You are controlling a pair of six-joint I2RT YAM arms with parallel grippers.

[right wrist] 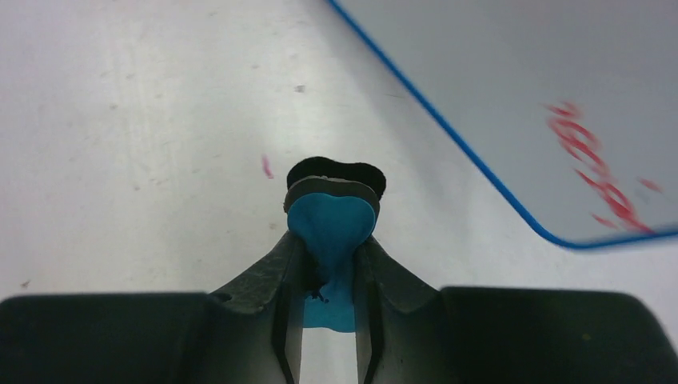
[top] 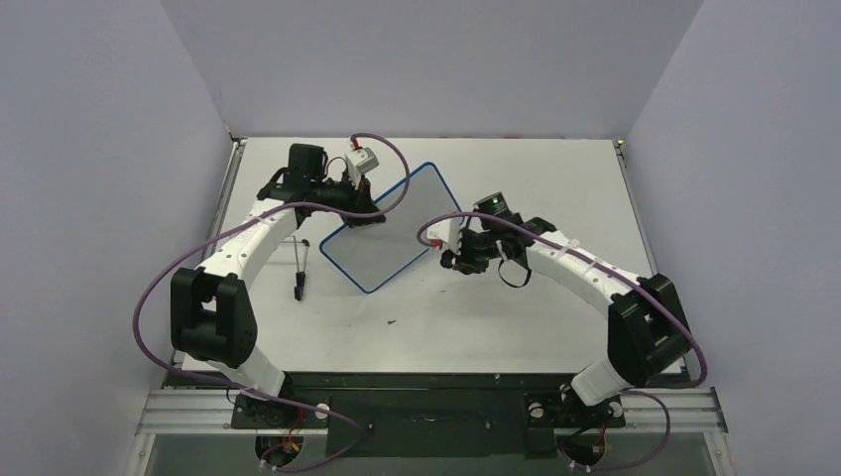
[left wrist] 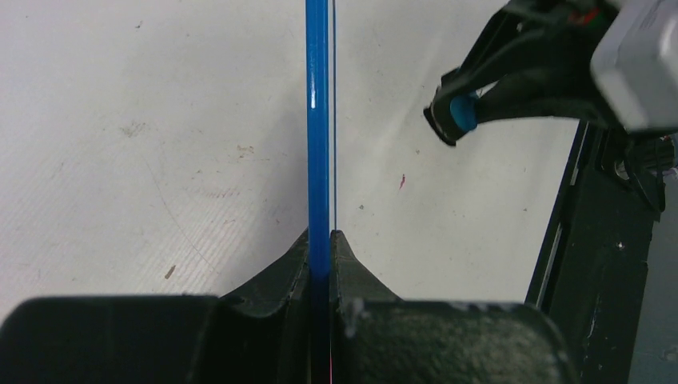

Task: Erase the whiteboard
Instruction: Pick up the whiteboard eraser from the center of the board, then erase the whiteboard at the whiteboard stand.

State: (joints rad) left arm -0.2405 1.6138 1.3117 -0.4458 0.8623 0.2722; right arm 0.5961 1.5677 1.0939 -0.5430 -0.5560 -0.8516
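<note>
- Red scrawl (right wrist: 596,164) on the board (right wrist: 512,72); I can't read it.
- Left claw (left wrist: 320,250) clenched on the board's blue rim, holding it tilted mid-table.
- Right claw (right wrist: 330,256) grasps the eraser (right wrist: 332,212), near the board's corner, not touching.
- Scuffed white table (top: 516,317) with a red fleck (right wrist: 266,166); plain pale walls (top: 417,59) around.

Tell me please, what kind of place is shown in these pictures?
Most likely a robotics lab test cell. Plain grey walls box in a white table, the left arm and right arm are bolted to a metal rail, and purple cables run along them.
</note>
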